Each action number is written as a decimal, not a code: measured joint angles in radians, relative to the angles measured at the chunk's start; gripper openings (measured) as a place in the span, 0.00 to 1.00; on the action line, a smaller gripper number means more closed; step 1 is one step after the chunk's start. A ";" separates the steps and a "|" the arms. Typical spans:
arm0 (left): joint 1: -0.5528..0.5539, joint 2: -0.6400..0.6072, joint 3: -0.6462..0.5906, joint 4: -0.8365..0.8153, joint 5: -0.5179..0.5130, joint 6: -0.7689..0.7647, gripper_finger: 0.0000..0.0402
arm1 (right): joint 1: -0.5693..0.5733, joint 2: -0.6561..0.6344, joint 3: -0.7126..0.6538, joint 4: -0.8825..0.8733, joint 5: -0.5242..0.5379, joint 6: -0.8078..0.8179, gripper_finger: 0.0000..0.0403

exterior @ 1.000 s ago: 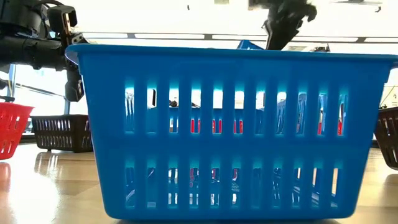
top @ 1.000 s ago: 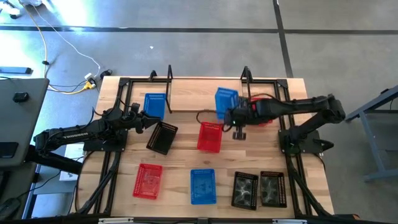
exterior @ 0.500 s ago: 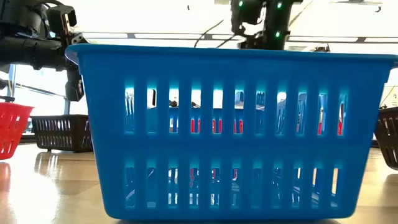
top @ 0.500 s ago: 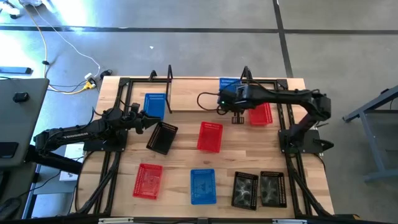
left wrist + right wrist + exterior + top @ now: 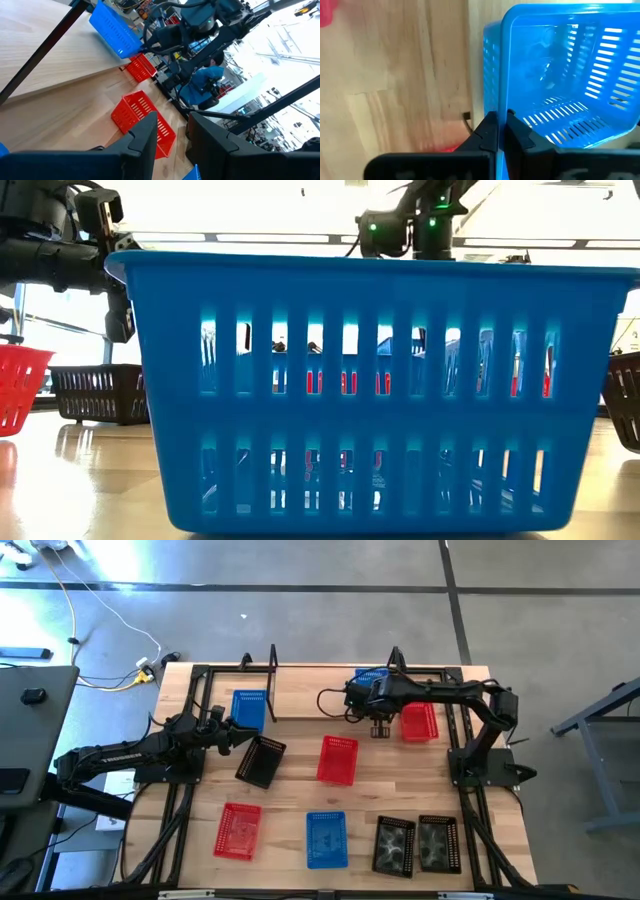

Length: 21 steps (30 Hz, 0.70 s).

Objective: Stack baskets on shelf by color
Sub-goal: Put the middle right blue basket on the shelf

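Blue basket, empty, has its rim clamped in right claw at the shelf.

High view looks straight down; low view sits behind a blue basket.

Right gripper is clamped on a blue basket rim, arm stretched leftward at the table's far side. Left gripper is held well above the table, fingers parted.
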<state>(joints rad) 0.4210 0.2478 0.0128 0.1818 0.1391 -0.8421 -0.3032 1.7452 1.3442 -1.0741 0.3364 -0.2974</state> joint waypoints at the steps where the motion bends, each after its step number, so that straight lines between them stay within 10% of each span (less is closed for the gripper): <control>1: 0.000 0.000 0.000 0.000 0.000 0.000 0.25 | -0.006 0.002 0.000 0.000 -0.015 -0.001 0.00; 21: 0.000 0.000 0.000 0.001 0.000 -0.003 0.25 | -0.044 0.003 0.000 0.006 -0.071 -0.026 0.00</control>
<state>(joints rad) 0.4210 0.2474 0.0128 0.1825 0.1394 -0.8448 -0.3470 1.7485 1.3441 -1.0677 0.2653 -0.3229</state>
